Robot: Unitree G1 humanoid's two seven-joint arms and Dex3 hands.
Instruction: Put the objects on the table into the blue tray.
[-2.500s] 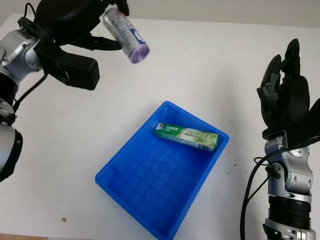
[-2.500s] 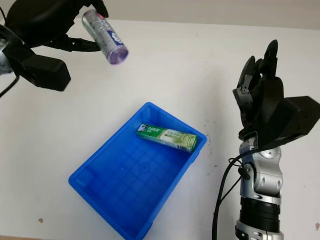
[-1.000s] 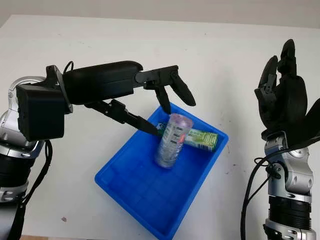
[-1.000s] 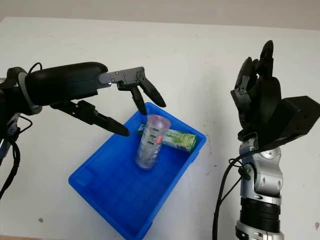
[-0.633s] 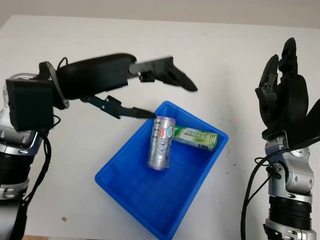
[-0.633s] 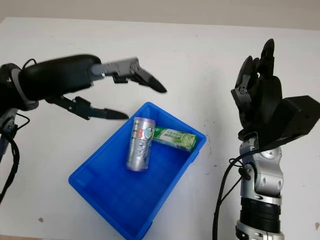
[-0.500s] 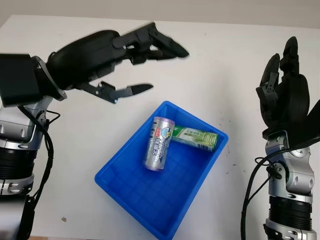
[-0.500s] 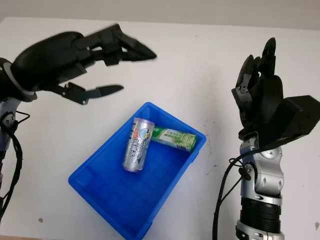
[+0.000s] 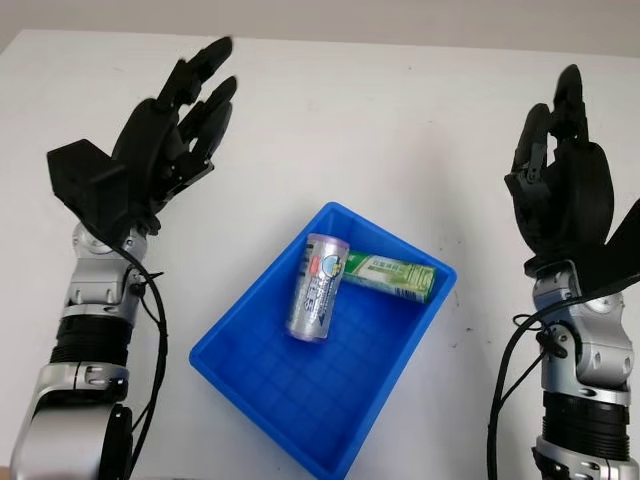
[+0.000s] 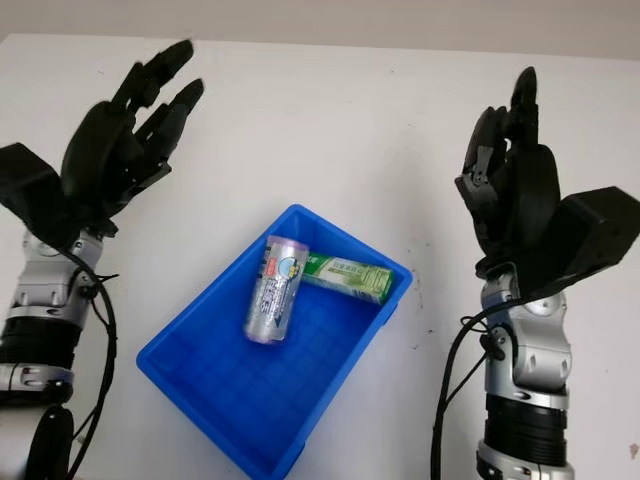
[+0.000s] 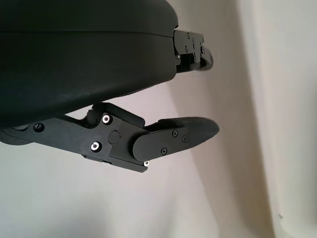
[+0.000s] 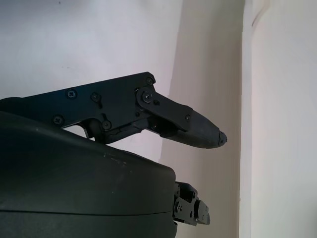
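Lying inside the blue rectangular plastic tray (image 9: 240, 372) near the tabletop's front edge: silver cylindrical can (image 9: 317, 287), touching green toothpaste box (image 9: 386, 273). Left hand (image 9: 168, 130) and right hand (image 9: 560, 190) are raised, released, holding nothing, over bare white tabletop (image 9: 400, 120).

White worktop (image 9: 420, 130), matte, plain. Blue tray (image 9: 262, 385) sits directly on it, near front middle, turned at angle so one corner points to far side. Tray walls low, floor marked with grid. Small dark speck (image 9: 466, 331) on worktop just right of tray. Few faint marks farther back. Rear edge of worktop meets pale wall. No other item touching bare surface around tray.
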